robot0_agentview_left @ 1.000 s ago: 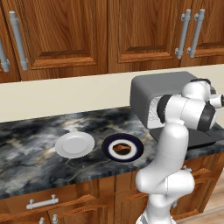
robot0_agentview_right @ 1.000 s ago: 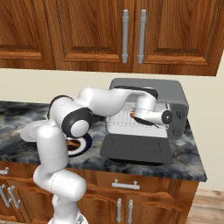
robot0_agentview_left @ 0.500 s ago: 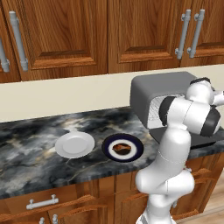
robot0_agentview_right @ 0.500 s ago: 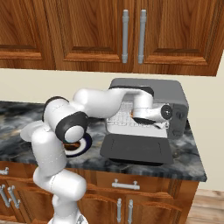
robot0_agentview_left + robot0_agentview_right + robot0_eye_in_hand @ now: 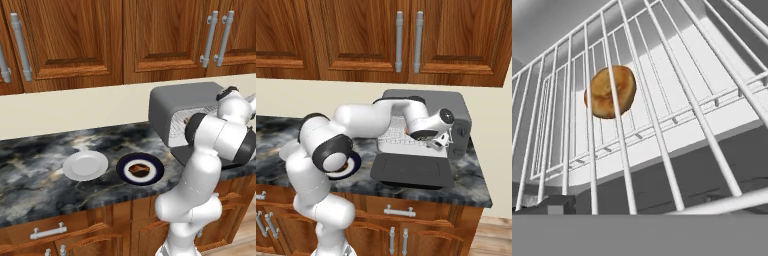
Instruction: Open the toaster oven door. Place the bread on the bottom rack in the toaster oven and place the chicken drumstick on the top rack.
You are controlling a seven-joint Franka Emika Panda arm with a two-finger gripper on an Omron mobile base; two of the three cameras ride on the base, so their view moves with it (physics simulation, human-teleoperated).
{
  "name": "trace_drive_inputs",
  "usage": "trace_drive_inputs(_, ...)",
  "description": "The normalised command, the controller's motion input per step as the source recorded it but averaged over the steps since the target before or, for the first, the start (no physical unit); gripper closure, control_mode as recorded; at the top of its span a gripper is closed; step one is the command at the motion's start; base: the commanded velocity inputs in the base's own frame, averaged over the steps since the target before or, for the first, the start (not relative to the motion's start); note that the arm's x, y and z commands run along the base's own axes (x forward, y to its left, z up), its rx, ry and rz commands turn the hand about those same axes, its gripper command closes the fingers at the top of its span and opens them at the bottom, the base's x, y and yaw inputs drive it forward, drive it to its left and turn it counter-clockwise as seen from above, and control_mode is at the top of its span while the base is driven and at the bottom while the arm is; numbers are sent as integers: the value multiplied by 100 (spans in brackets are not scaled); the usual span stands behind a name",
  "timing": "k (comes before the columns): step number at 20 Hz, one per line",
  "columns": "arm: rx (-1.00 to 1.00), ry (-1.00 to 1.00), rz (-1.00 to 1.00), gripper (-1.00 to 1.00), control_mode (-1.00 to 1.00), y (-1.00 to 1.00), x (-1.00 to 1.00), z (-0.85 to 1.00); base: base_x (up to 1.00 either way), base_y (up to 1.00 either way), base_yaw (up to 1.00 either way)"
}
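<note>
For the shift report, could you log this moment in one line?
door: open | bread: on bottom rack | drumstick: on plate | claw: open

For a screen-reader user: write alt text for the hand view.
A small round golden-tan bun lies on a thin silver-white wire rack inside the grey toaster oven, seen through the bars of a second wire rack nearer the camera. Below the racks is the oven's white floor.

Golden-tan bread [image 5: 610, 92], silver-white racks [image 5: 662, 120]
</note>
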Motion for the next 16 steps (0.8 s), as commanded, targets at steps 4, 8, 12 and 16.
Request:
trace_drive_inputs(4,-10,23,0,-100,-100,-10,-69,-52,0,0,0)
trace_drive_inputs(8,-12,20,0,-100,-100,-4,-71,-53,0,0,0)
trace_drive_inputs(12,-11,19,0,-100,-100,-5,-73,-54,0,0,0)
trace_drive_inputs(16,-13,18,0,-100,-100,0,-74,-55,0,0,0)
